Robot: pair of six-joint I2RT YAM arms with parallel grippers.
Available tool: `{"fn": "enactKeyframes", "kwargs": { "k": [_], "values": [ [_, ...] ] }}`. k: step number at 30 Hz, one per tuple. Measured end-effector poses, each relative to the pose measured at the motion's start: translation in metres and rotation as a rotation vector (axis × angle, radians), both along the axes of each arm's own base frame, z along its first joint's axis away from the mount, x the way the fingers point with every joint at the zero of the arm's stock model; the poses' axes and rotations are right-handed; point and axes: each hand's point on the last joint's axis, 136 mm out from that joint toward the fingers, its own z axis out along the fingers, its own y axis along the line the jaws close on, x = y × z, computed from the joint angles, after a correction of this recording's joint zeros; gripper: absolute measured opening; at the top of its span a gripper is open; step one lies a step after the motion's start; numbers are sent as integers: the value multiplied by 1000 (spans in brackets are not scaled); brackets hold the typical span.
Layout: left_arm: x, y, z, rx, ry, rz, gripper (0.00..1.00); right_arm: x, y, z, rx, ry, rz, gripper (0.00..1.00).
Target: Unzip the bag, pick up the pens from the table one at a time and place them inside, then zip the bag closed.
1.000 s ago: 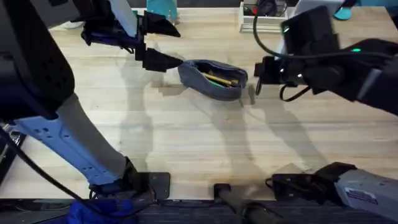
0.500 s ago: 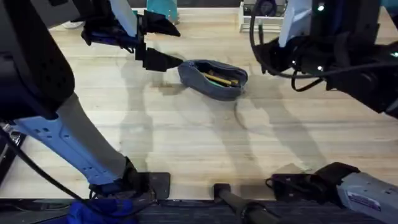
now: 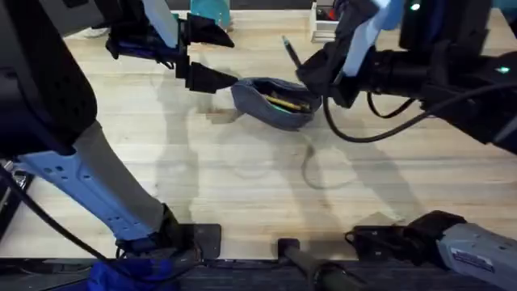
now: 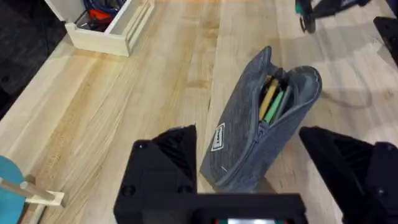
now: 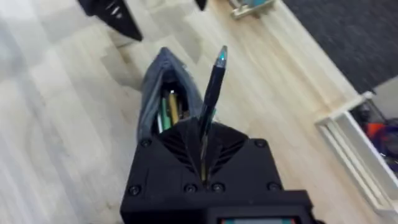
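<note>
Bag open mid-table; right gripper carrying a pen above it.

The bag lies unzipped on the table, yellow and green pens inside. The right gripper is clamped on a dark pen. The left gripper, fingers spread, straddles the bag's end. A small white label is unreadable. A white tray stands near the far edge.
</note>
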Motion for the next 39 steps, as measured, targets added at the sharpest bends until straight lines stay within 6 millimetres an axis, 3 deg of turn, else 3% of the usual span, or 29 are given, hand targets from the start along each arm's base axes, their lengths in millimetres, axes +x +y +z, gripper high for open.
{"fn": "enactKeyframes", "kwargs": {
  "k": [9,25,31,39],
  "values": [
    [0,0,0,0,0,0,993,-11,26,-39,-86,45,146,31],
    [0,0,0,0,0,0,994,-2,27,-89,-215,68,212,31],
    [0,0,0,0,0,0,994,15,26,-97,-248,26,178,31],
    [0,0,0,0,0,0,994,20,27,-104,-258,23,172,31]
  ]
}}
